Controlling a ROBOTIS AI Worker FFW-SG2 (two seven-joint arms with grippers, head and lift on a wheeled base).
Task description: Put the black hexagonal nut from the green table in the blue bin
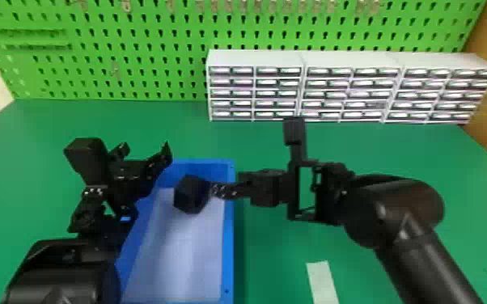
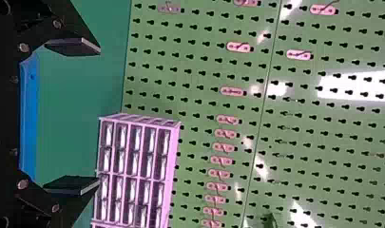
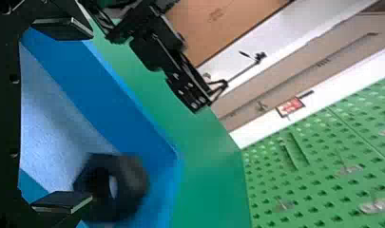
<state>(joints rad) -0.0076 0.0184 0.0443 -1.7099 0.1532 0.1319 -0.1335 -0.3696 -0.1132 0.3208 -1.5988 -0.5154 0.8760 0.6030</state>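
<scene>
The right gripper (image 1: 213, 190) is released, its fingers spread wide over the blue bin (image 1: 229, 242). The black hexagonal nut (image 1: 192, 194) appears within the bin's walls, toward its far end. In the right wrist view the nut lies just past one fingertip rather than squarely between the two; its outline is blurred, and I cannot tell whether it touches that finger or the bin's floor. The left gripper (image 1: 148, 184) is also released, with nothing between its fingers, at the left side of the bin's far end. The bin has a pale bottom (image 1: 178, 250). White small-parts drawer cabinets (image 1: 255, 58) stand behind the bin and to its right; their drawers' contents are too small to tell. Well beyond the bin, a red-and-white sign (image 3: 291, 107) carries print too small to read.
</scene>
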